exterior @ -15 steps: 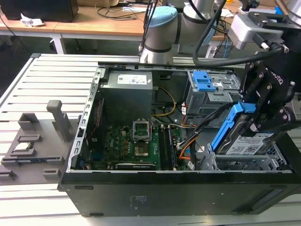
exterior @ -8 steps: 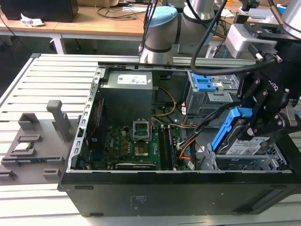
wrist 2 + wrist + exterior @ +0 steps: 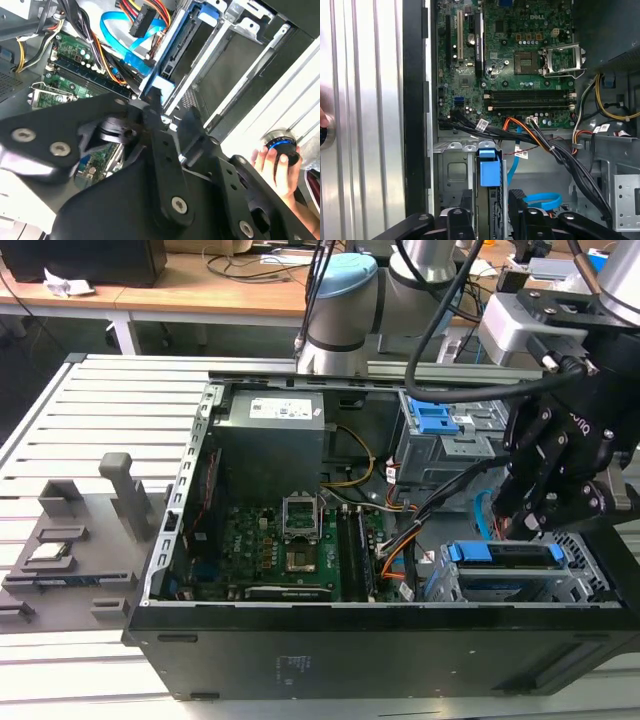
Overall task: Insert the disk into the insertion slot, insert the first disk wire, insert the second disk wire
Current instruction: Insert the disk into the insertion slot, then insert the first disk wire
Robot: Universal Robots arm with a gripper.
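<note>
The disk (image 3: 505, 553), in its bright blue carrier, sits on edge inside the insertion slot (image 3: 575, 575), the perforated grey cage at the exterior view's lower right of the open computer case. My gripper (image 3: 522, 525) hangs right above it. In both wrist views the black fingers (image 3: 517, 205) are open above the disk, clear of it (image 3: 160, 87). A blue flat wire (image 3: 542, 201) lies loose beside the cage. A black plug on red and yellow wires (image 3: 145, 20) hangs free.
A taller grey cage with blue tabs (image 3: 440, 425) stands behind the slot. The green motherboard (image 3: 290, 540) and grey power supply (image 3: 270, 440) fill the case's left. A person's hand (image 3: 275, 165) rests on a round knob outside the case. Grey fixtures (image 3: 60, 540) sit on the slatted table.
</note>
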